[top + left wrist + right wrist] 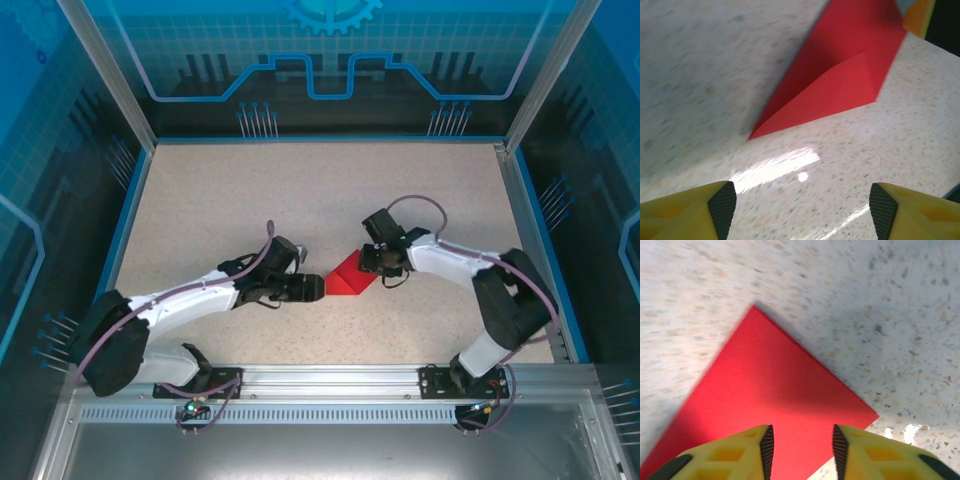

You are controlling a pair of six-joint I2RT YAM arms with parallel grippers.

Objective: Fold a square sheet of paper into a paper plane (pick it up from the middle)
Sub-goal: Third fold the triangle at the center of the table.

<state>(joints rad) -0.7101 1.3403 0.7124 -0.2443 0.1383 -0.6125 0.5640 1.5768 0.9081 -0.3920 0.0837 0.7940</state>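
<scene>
Your folded sheet of thin bright red paper [350, 276] [840, 85] [775, 390], a creased four-sided shape, lies flat near the middle of the speckled beige counter [200, 200], slightly toward its near edge. Your left pincer [318, 288] [802, 205] stands wide apart and empty, just beside the paper on the side facing the counter's left edge. Your right pincer [375, 262] [802, 445] hangs over the paper, pads narrowly parted, pinching nothing.

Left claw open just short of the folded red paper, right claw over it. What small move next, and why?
Probably ease the left claw forward to the near point of the square sheet of paper. Its jaws stand wide with bare table between them and the paper, and the right claw, jaws slightly apart over the sheet, clamps nothing, so the fold lies unheld.
</scene>
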